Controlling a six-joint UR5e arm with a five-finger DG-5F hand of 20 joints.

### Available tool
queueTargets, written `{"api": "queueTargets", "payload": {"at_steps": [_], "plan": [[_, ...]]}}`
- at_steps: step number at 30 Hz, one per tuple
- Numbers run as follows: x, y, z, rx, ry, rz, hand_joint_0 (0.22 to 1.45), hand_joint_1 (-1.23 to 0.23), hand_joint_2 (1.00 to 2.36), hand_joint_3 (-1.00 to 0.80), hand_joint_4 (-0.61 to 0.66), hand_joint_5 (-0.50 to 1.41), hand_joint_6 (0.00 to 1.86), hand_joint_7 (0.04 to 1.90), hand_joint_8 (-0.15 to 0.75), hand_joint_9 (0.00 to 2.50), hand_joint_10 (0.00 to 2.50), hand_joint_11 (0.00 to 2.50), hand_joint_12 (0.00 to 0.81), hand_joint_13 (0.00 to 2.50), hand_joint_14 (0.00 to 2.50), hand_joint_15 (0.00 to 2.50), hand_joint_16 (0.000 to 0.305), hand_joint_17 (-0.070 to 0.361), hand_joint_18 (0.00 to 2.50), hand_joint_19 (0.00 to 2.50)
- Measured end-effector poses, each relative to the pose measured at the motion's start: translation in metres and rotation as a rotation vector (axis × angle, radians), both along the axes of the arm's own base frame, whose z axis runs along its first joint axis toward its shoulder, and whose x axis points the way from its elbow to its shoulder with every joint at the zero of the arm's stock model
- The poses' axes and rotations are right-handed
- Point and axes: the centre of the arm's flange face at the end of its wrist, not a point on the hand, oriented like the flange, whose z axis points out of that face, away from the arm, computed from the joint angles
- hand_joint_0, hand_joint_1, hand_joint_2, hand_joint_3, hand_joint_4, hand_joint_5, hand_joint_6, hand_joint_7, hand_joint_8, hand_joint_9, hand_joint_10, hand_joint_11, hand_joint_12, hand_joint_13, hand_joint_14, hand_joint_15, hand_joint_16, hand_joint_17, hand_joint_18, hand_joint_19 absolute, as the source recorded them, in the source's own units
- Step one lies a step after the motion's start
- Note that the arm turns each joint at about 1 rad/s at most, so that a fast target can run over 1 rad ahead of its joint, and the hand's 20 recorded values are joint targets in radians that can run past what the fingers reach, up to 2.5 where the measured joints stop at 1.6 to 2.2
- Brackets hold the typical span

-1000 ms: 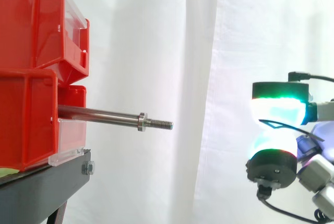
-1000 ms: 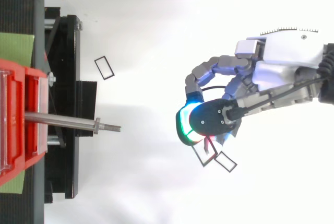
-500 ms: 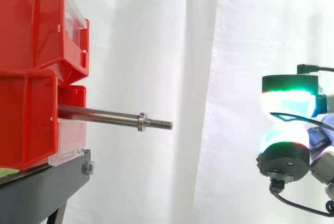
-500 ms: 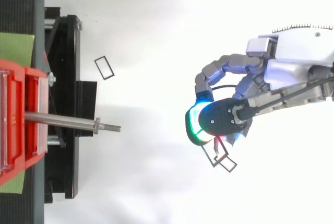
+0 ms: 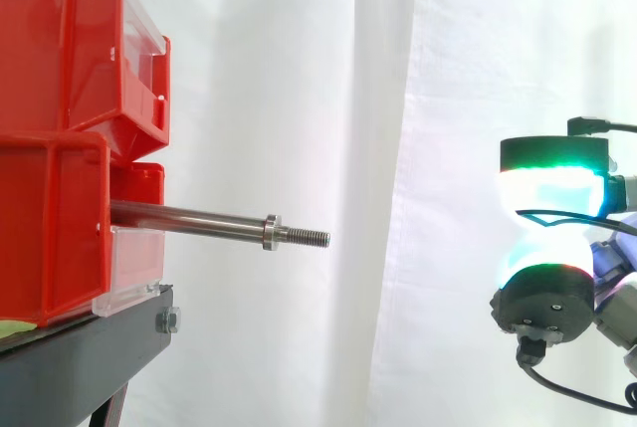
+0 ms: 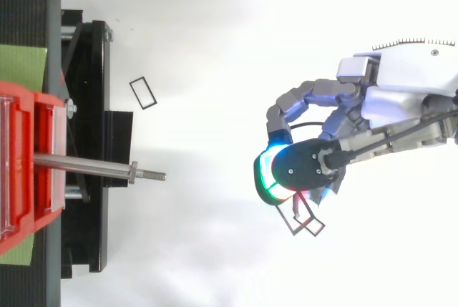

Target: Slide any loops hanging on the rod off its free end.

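Observation:
A steel rod (image 5: 189, 216) sticks out level from the red bins (image 5: 60, 148), pointing right, with a collar and a threaded free end (image 5: 311, 238). Nothing hangs on the rod (image 6: 86, 167). My hand (image 6: 401, 92) hovers far to the right of the free end, at about the rod's height. Its fingers are curled, and two glowing pads (image 5: 552, 188) pinch a thin black wire loop (image 5: 542, 215). Seen from above, that loop (image 6: 290, 215) pokes out as a small rectangle beneath the pads.
The red bins stand on a black stand (image 6: 89, 106) at the left, before the white curtain. Two more small rectangular loops lie on the white floor, one (image 6: 145, 94) near the stand and one (image 6: 310, 226) under the hand. Open space separates rod and hand.
My hand has drawn back to the right, away from the rod's free end, and risen slightly, carrying the loop. Over the last half second it has barely moved.

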Motion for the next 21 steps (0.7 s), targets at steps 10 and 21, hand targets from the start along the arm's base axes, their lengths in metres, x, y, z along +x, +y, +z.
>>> {"api": "queueTargets", "payload": {"at_steps": [10, 21], "plan": [[-0.0039, 0.0022, -0.0014, 0.136, 0.027, -0.061, 0.57, -0.6, 1.02, -0.25, 0.09, -0.15, 0.92, 1.17, 0.343, 1.21, 0.02, 0.58, 0.306, 1.11, 0.01, 0.31, 0.048, 0.107, 1.06, 0.45], [-0.0076, 0.0024, -0.0023, 0.243, 0.052, -0.117, 0.56, -0.61, 1.02, -0.28, 0.11, -0.15, 0.92, 1.16, 0.35, 1.22, 0.02, 0.6, 0.306, 1.1, 0.01, 0.31, 0.048, 0.107, 1.06, 0.45]]}}
